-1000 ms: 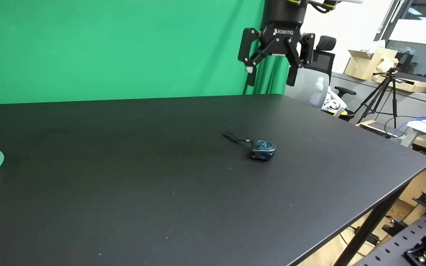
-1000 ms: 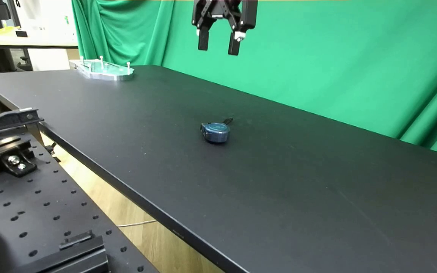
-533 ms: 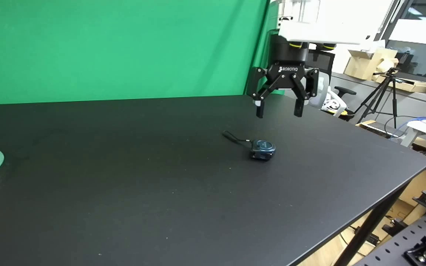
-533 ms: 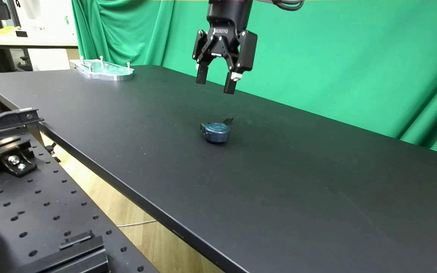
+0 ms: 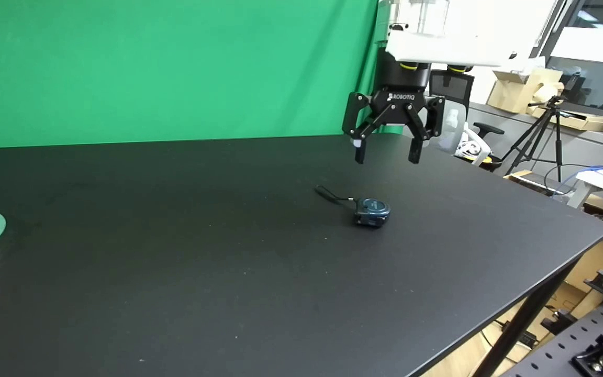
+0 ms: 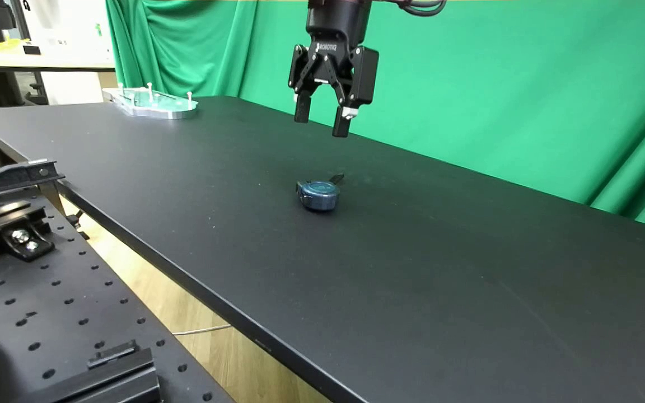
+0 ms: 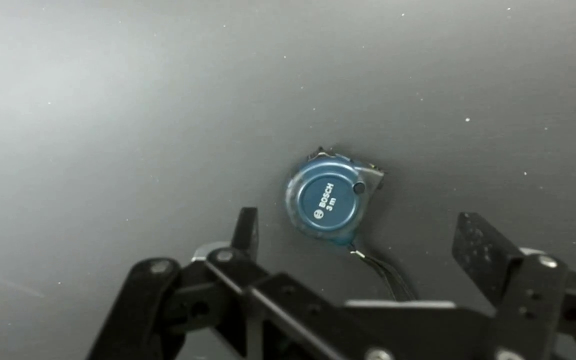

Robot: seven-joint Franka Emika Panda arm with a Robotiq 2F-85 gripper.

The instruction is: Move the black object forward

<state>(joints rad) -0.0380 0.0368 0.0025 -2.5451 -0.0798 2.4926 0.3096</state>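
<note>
You prob. haven't begun the move yet, I'd guess: the tape measure lies flat on the table, right of the middle in an exterior view, w/ nothing touching it. Your gripper hangs up over the table, its fingers wide apart & nothing btwn them. Left to do, I think: go down, pinch the tape measure, take it fwd, let go. Can't tell which way fwd is. In the wrist view it shows a bit left of mid-gap, so maybe shift a little first.

The tape measure is blue, shiny & mostly round, w/ one pointy corner; looks like hard plastic. Its strap is thin, black & looks bendy. The table is flat & dull w/ pale specks.
</note>
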